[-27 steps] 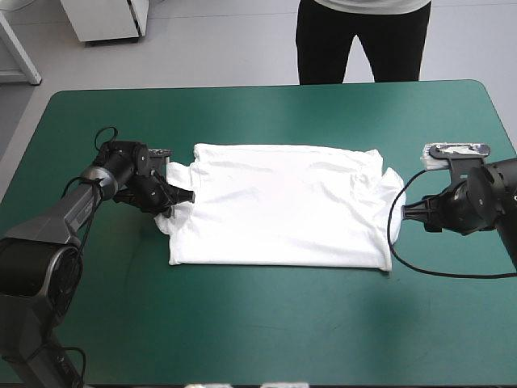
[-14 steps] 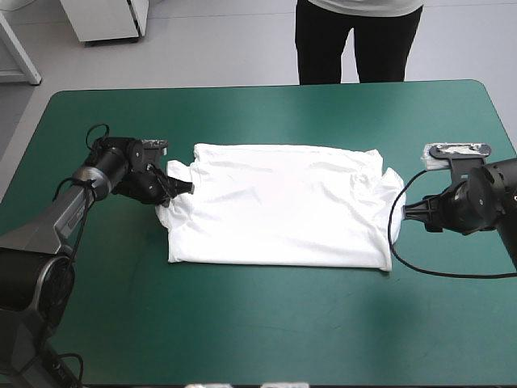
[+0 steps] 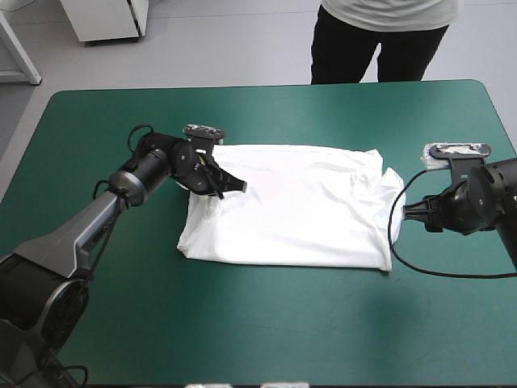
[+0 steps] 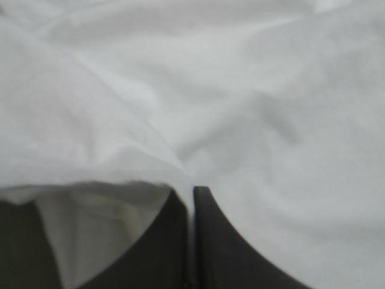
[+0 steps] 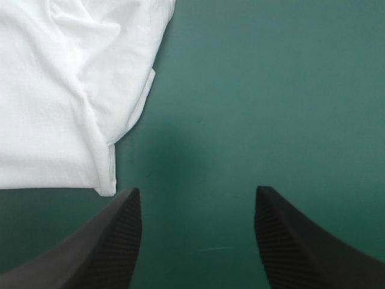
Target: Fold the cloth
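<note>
The surface (image 3: 242, 323), under its teal-green cover, carries only one object, and the T-shirt (image 3: 299, 210) is laid across its middle, well apart from every edge. Most of the white cloth is spread flat. The first fold is judged to be in hand and not yet finished. The shirt's left side is held up off the cover and turned in over the body, so the outline on that side is rounded and loose rather than creased. The right side is not folded at all: the right sleeve (image 3: 388, 182) is seen sticking out, a little rumpled. That side, and the crosswise folds into a bundle, are judged to be left.

The left arm (image 3: 89, 222) is stretched in over the shirt's left part. The left jaws are all but shut, with a thin sheet of the cloth pinched between the black fingers (image 4: 216, 241). In the left wrist view, the raised edge is seen draped just beside them, with white cloth filling everything ahead.

The right arm (image 3: 485, 202) is raised above the surface, at the shirt's right edge. The right jaws are spread wide and hold nothing. Only bare cover is seen between the fingers (image 5: 114, 241), and the shirt's near right corner (image 5: 105, 180) lies just beside one of them.

No other object is seen in the fold's path. The right jaws, so near the sleeve, are judged the only thing that might be brushed.
</note>
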`<state>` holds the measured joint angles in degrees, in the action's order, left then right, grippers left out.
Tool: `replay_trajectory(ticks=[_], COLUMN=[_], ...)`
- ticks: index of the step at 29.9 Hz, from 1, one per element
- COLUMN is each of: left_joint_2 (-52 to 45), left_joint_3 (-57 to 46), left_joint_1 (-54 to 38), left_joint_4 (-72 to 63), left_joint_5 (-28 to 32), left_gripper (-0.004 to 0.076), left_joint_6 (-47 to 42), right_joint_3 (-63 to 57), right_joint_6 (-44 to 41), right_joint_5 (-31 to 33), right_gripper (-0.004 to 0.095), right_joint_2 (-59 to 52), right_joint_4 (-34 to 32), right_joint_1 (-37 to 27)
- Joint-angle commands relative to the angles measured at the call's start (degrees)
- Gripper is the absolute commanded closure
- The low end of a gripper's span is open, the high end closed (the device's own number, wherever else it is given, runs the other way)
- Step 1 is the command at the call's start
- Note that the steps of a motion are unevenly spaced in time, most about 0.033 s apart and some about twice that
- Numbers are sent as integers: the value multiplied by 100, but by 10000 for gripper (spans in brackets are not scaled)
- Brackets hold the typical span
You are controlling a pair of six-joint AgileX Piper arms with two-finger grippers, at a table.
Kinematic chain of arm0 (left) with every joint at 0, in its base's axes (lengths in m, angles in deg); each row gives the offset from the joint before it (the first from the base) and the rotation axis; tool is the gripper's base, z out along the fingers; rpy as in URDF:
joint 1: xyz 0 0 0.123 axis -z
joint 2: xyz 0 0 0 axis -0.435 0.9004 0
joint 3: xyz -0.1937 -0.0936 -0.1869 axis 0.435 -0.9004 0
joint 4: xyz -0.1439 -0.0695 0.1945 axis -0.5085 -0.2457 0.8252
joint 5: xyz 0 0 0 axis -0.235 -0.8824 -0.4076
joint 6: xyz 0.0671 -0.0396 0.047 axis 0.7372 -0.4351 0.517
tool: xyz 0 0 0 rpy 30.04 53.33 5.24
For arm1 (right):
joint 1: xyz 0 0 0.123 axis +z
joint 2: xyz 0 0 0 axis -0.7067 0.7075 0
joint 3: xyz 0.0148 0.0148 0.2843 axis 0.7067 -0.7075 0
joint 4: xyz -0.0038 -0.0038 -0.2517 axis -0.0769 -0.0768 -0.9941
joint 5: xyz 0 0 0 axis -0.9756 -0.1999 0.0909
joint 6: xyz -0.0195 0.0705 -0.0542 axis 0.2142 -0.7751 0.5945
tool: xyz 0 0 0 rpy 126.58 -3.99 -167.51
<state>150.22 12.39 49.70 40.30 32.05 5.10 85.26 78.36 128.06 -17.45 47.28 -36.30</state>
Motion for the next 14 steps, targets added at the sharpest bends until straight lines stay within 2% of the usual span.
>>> replay_trajectory(ticks=[1, 7, 14], left_joint_2=[34, 674, 832], left_joint_3=[183, 183, 223], left_joint_1=[319, 416, 441], left_joint_4=[-55, -235, -348], left_joint_5=[249, 250, 321], left_gripper=[734, 734, 722], left_joint_6=[8, 15, 434], right_joint_3=[174, 174, 174], right_joint_6=[12, -12, -12], right_joint_5=[21, 21, 21], right_gripper=[368, 368, 368], right_joint_2=[-153, -153, -153], right_joint_4=[-129, -129, -114], right_joint_1=[-21, -21, -21])
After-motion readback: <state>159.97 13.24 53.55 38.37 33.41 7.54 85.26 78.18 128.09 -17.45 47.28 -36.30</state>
